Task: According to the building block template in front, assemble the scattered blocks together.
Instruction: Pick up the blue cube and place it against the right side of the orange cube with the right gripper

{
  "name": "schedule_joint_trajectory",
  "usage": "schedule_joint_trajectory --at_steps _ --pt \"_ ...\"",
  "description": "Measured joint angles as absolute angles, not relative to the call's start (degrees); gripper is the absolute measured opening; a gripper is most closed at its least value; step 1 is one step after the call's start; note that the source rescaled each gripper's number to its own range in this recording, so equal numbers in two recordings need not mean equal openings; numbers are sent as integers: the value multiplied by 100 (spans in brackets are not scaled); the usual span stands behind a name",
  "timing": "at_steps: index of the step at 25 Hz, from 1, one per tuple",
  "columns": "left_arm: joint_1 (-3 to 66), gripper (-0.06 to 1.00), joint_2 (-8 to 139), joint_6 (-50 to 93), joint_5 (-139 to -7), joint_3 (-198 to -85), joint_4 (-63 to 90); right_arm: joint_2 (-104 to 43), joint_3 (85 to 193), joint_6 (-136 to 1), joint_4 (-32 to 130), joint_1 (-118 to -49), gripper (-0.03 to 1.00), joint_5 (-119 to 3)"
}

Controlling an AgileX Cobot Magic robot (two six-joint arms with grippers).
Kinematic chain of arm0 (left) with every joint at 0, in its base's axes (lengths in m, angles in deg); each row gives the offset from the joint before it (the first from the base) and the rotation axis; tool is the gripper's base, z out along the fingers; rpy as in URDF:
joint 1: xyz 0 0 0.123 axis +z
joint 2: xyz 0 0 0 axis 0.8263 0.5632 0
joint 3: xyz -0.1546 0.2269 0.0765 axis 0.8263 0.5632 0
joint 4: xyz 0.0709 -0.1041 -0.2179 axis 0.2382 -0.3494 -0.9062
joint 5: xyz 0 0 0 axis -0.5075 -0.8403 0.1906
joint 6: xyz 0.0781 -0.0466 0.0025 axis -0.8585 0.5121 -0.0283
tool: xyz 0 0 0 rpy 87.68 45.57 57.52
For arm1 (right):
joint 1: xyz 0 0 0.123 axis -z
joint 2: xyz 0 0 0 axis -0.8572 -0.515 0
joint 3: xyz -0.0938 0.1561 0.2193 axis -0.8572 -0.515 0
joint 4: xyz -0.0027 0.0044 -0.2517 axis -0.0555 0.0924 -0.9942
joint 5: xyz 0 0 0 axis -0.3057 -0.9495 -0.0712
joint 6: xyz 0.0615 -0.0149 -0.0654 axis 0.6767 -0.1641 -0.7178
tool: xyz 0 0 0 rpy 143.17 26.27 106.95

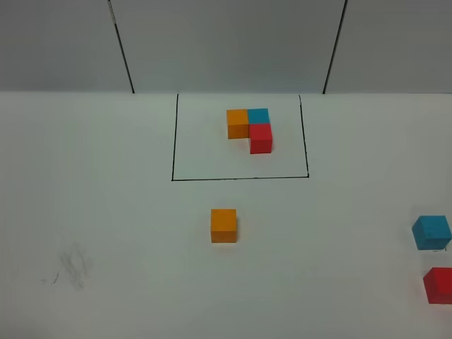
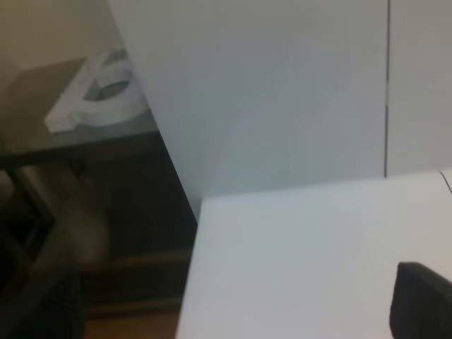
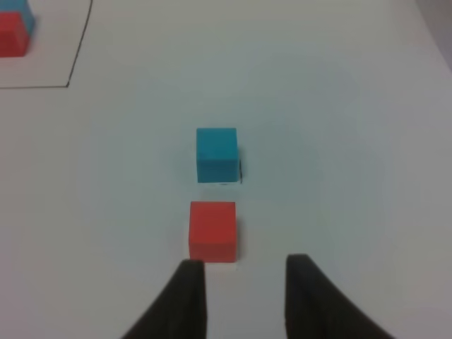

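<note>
So, right gripper (image 3: 244, 263): jaws were apart, nothing between them, over the table (image 1: 106, 212).
Red block (image 3: 212, 229): sat just ahead of the jaws, offset toward one finger, not gripped.
Blue block (image 3: 216, 154): lay further ahead of the jaws, past the red one, with a small gap between the two.
Orange block (image 1: 224, 224): stood alone, well apart from the right jaws and the red/blue pair, toward the left arm's side.
Template (image 1: 249, 127): orange and blue cubes side by side, red touching the blue on the near side. L shape, far ahead of the right jaws and off to one side.
Outline (image 1: 240, 178): black rectangle around the template; orange block was outside it, near its near edge.
Left gripper (image 2: 422, 302): both dark fingers showed, at the lower left and lower right of its view. The jaws were wide apart.
</note>
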State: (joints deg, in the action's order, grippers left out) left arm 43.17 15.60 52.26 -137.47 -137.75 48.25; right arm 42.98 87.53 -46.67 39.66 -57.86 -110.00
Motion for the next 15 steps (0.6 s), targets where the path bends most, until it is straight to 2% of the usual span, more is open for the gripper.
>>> schedule_joint_trajectory --at_steps 4,8,15 --pt "5192 88 1183 4924 -13747 -13083 3655 4298 8753 -4667 3966 -5786 0 -11000" --pt "5833 87 581 5085 -13747 -12113 3138 4298 8753 -4667 3966 -5786 0 -11000" --pt "6236 86 -526 5618 -13571 -10423 3089 4298 8753 -4667 3966 -5786 0 -11000"
